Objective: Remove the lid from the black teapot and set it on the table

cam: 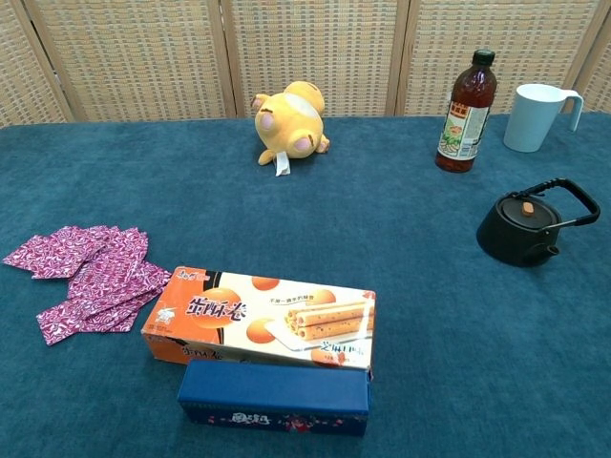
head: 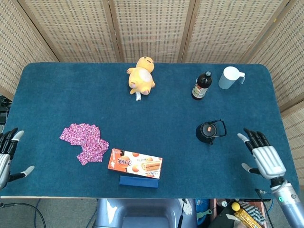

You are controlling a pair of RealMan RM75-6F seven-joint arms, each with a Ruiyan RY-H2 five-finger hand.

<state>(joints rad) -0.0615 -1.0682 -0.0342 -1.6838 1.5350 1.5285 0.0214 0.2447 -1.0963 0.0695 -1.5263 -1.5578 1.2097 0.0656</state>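
The black teapot (head: 208, 132) (cam: 520, 232) stands on the blue table right of centre, its handle tipped to the right. Its lid (head: 207, 129) (cam: 524, 211) sits on the pot, topped by a small orange knob. My right hand (head: 264, 155) hovers over the table's right front part, fingers spread and empty, a short way right of the teapot. My left hand (head: 6, 155) is at the table's left front edge, also spread and empty. Neither hand shows in the chest view.
A dark bottle (head: 201, 86) and a pale blue mug (head: 230, 77) stand behind the teapot. A yellow plush toy (head: 141, 76) lies at the back centre. Purple packets (head: 86, 141), a snack box (head: 135, 163) and a dark blue box (head: 138, 181) occupy the front left.
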